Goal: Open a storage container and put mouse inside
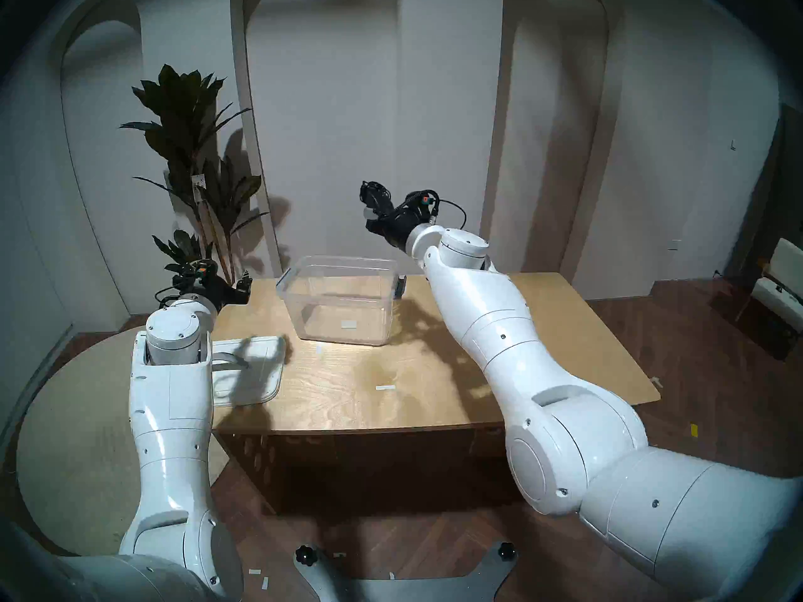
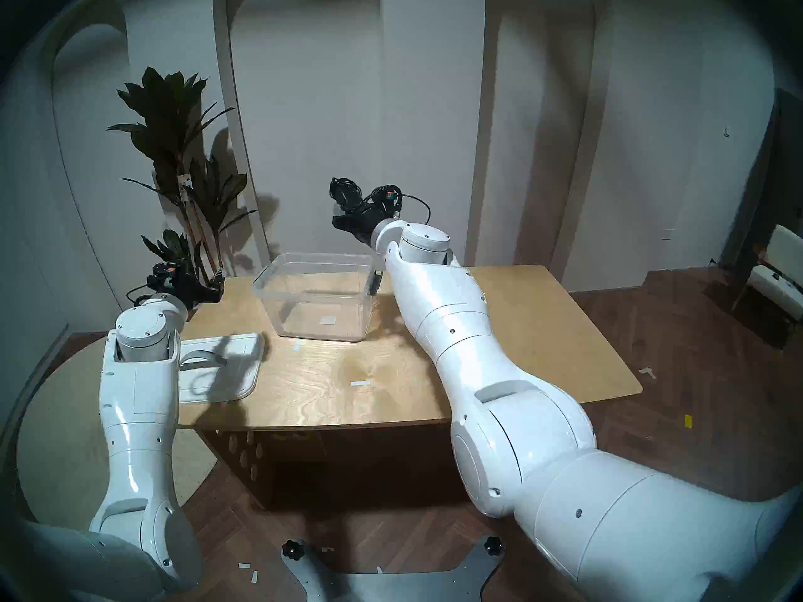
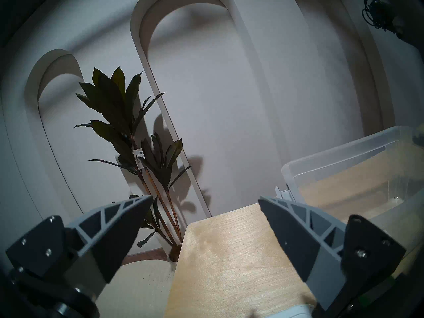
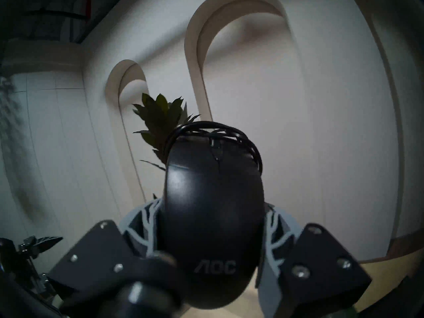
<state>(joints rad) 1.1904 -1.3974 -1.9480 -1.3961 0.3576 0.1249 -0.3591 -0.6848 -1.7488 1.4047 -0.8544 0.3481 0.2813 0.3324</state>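
The clear storage container (image 1: 341, 301) stands open at the back middle of the wooden table (image 1: 391, 397), with a small label on its near wall and a grey latch on its right side. Its white lid (image 1: 247, 371) with an arched grey handle lies flat at the table's left edge. My right gripper (image 1: 373, 210) is shut on the black AOC mouse (image 4: 213, 209) with its bundled cable and holds it in the air above the tub's back right corner. My left gripper (image 1: 243, 289) is open and empty at the table's back left corner, left of the tub (image 3: 344, 173).
A tall potted plant (image 1: 191, 175) stands behind the table's left corner, close to my left gripper. White arched wall panels are behind the table. Small white tape strips (image 1: 384, 387) lie on the tabletop.
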